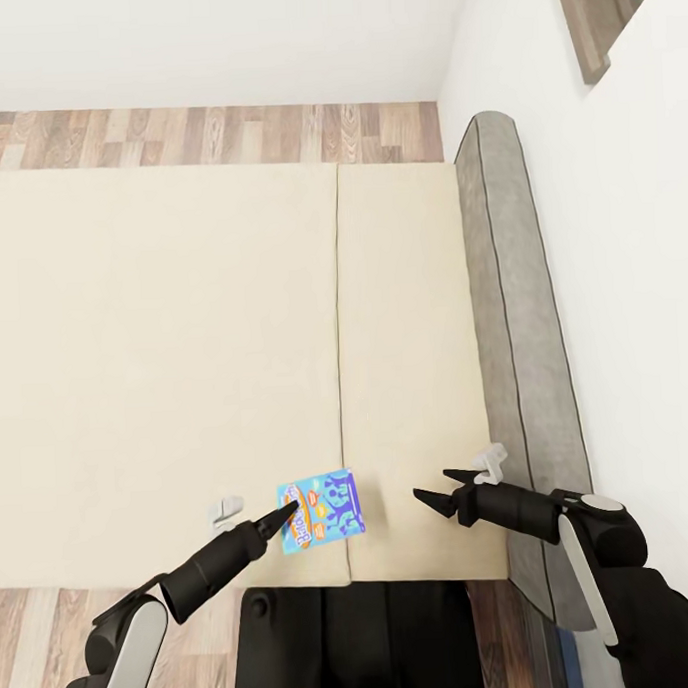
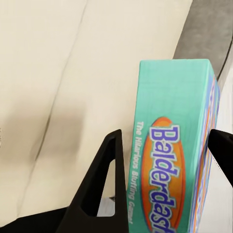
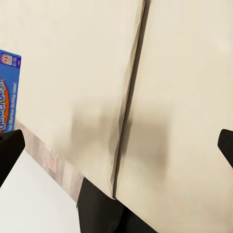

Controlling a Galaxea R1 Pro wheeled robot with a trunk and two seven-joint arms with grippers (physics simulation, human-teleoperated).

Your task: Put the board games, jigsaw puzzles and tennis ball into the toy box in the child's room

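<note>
A small blue board game (image 1: pixel 326 505) titled "Balderdash" is held in the air above the near edge of the beige bed (image 1: pixel 164 342), close to the seam between its two mattress parts. My left gripper (image 1: pixel 289 509) holds it from the near left. In the left wrist view the game's teal side (image 2: pixel 170 121) sits between the two black fingers (image 2: pixel 109 174), which close on it. My right gripper (image 1: pixel 430 487) hovers open over the mattress, right of the game, nothing between its fingers. The right wrist view catches the game's blue corner (image 3: pixel 7 92).
A low grey headboard (image 1: pixel 513 307) runs along the bed's right side against the white wall (image 1: pixel 631 271). Wood-plank floor (image 1: pixel 175 136) shows beyond the bed's far edge and at the near left by my base.
</note>
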